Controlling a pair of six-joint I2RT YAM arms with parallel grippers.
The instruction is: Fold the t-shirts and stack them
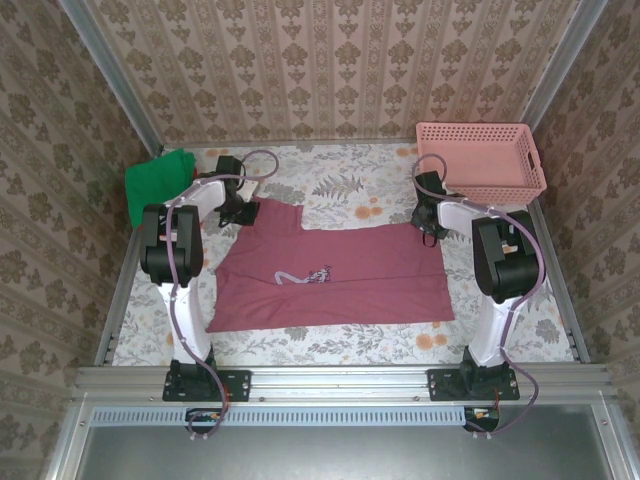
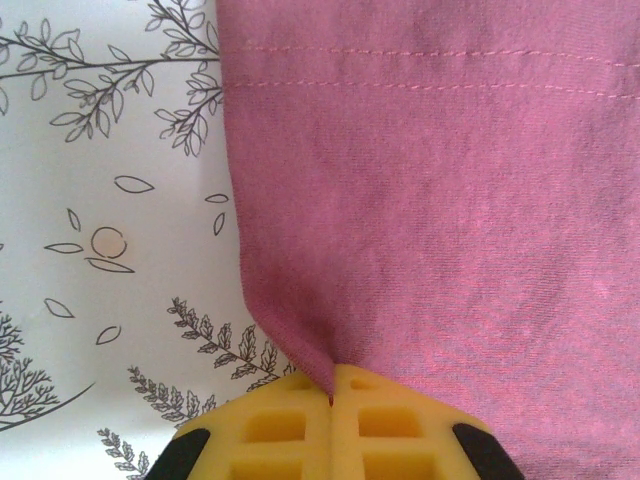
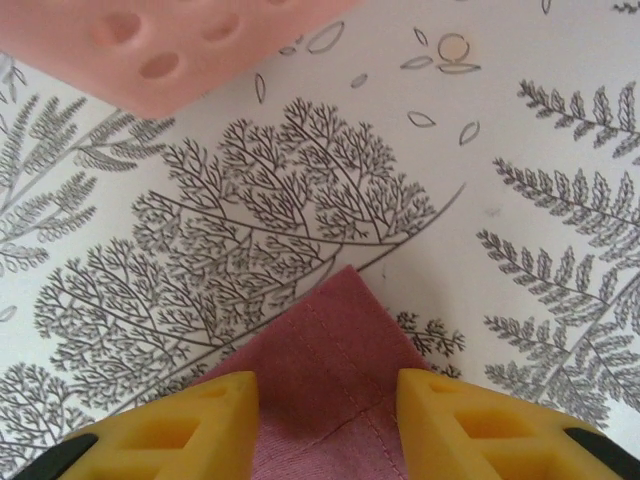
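Left gripper (image 1: pixel 243 210) and right gripper (image 1: pixel 430 228), seen from the top view, sit at the far corners of the maroon t-shirt (image 1: pixel 330 275), at its ten and two o'clock. The shirt lies spread flat in the middle of the flowered tablecloth (image 1: pixel 340 185). A green t-shirt (image 1: pixel 155 185) lies bunched at the table's ten o'clock and a pink basket (image 1: pixel 480 130) stands at its one o'clock. From this height we cannot tell how either pair of fingers stands. In the left wrist view, the left gripper (image 2: pixel 332 385) has its yellow fingers pressed together, pinching the shirt's side edge, and the cloth (image 2: pixel 430 250) puckers toward the grip at six o'clock. In the right wrist view, the right gripper (image 3: pixel 328 400) is spread, and a hemmed corner of the shirt (image 3: pixel 335 350) points to twelve o'clock between the fingers. We cannot tell whether they touch it. The basket's (image 3: pixel 180 50) corner shows at eleven o'clock. We judge the shirt light, limp and prone to sag and wrinkle. Hold it at corners and stitched hems, where the doubled cloth gives firmer purchase, and lift both sides evenly.
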